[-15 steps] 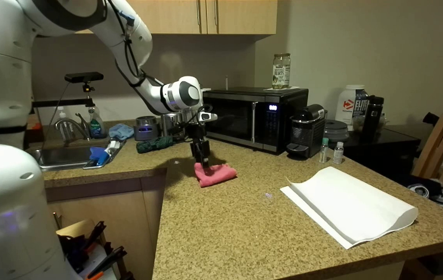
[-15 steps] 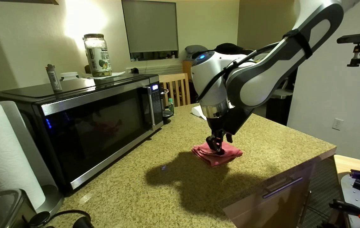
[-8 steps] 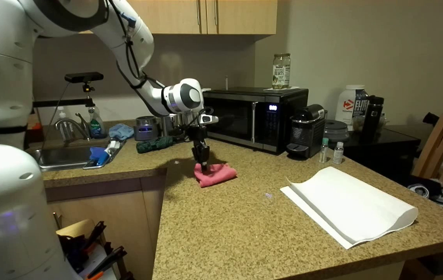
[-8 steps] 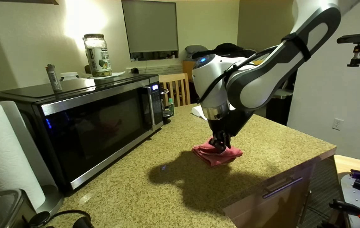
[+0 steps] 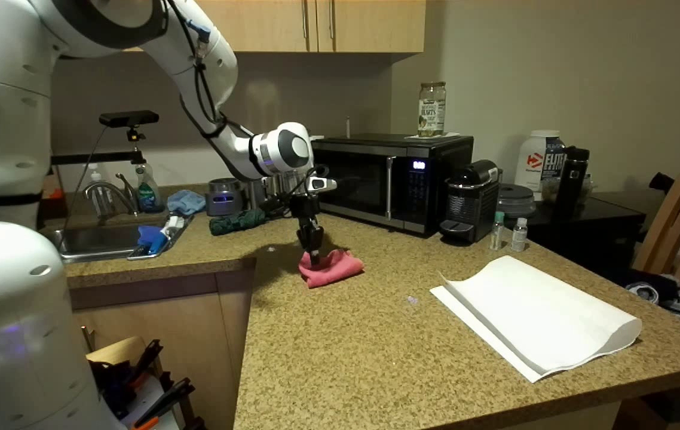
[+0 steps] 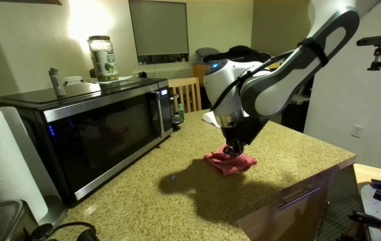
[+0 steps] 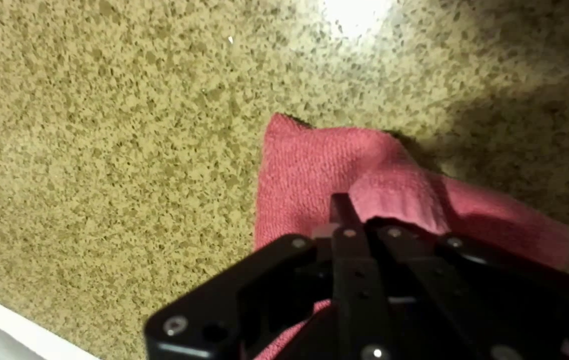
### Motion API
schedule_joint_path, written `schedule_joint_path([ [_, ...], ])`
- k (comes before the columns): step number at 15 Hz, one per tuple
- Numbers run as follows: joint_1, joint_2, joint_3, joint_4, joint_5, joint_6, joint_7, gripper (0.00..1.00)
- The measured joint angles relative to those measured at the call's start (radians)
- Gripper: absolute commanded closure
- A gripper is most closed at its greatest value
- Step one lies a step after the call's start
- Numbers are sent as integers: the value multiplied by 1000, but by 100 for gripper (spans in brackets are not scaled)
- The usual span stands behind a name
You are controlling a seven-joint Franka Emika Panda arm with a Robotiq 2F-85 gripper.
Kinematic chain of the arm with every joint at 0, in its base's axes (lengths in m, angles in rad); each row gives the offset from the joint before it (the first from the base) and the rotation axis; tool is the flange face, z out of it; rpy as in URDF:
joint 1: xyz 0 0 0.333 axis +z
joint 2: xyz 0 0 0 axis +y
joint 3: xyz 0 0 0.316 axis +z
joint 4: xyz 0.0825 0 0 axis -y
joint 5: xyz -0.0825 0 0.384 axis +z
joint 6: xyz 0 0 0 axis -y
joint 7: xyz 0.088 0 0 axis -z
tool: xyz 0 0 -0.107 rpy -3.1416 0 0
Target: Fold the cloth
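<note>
A pink cloth (image 5: 339,270) lies in a small folded heap on the speckled counter, seen in both exterior views. My gripper (image 6: 233,154) points down into it, its tips at the upper layer of the cloth. In the wrist view the gripper (image 7: 357,212) has its fingers drawn together, with a raised fold of the cloth (image 7: 294,175) pinched at the tips. One fingertip (image 7: 343,204) shows in front of the pink fabric; the other is hidden under the fold. A flat corner of the cloth spreads out ahead of the jaws.
Behind the cloth stands a black microwave (image 5: 370,179), with a coffee machine (image 5: 470,203) and two small bottles (image 5: 518,235) beside it. A curled white sheet (image 5: 537,316) lies farther along the counter (image 5: 328,358). A dark green bundle (image 5: 237,222) sits near the sink (image 5: 101,240).
The gripper's fingers have come together on the cloth, and the hand has shifted slightly. The fabric by the fingertips is bunched up a little; the rest of the cloth stays in place.
</note>
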Motion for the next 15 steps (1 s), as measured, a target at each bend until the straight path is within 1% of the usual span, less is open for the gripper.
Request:
schedule_joint_path([
  [5, 2, 0, -3, 1, -37, -1, 6, 99],
  [15, 8, -2, -1, 14, -45, -11, 6, 99],
])
